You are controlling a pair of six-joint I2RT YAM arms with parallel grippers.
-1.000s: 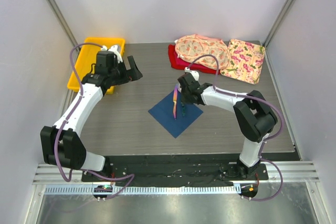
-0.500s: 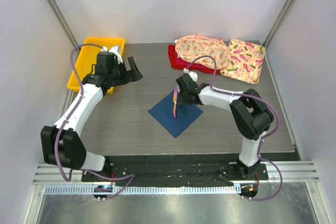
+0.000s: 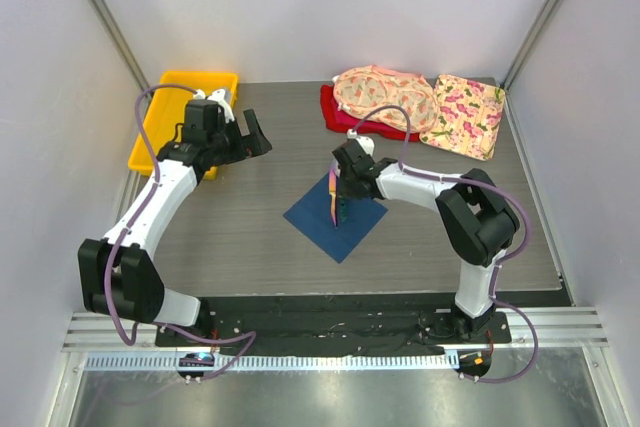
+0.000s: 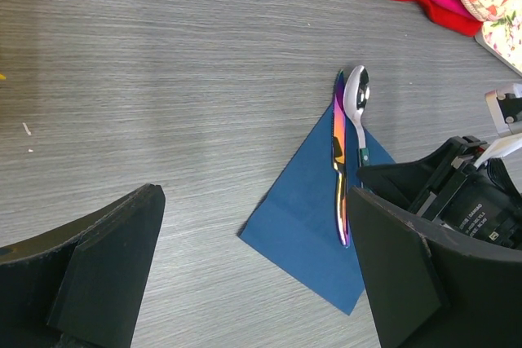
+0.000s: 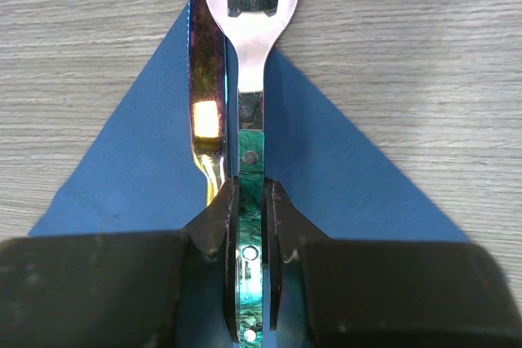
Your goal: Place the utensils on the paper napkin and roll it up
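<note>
Between the fingers of the right gripper [image 5: 250,201]: the green handle of the spoon [image 5: 251,95], pinched from both sides, jaws nearly closed on it. The bowl points straight ahead of the fingers and reaches past the corner of the napkin [image 5: 122,177] onto the table [image 3: 250,227]. Just left of the spoon, parallel and almost touching it, lies the knife [image 5: 204,112], handle on the napkin, tip past the same corner. I cannot tell whether the spoon rests flat or hangs a little above the sheet.

Change over the last second: the right gripper has slid a little to its left, bringing the spoon from a small gap to right beside the knife. Napkin and knife have shifted and turned slightly.

Meaning: both pieces now line up along the napkin's diagonal. The placing step looks nearly finished, with only the release left; rolling is not yet begun.

The left gripper [image 4: 257,270] hangs well off to the left, jaws fully apart, holding nothing, in the same pose as before.
</note>
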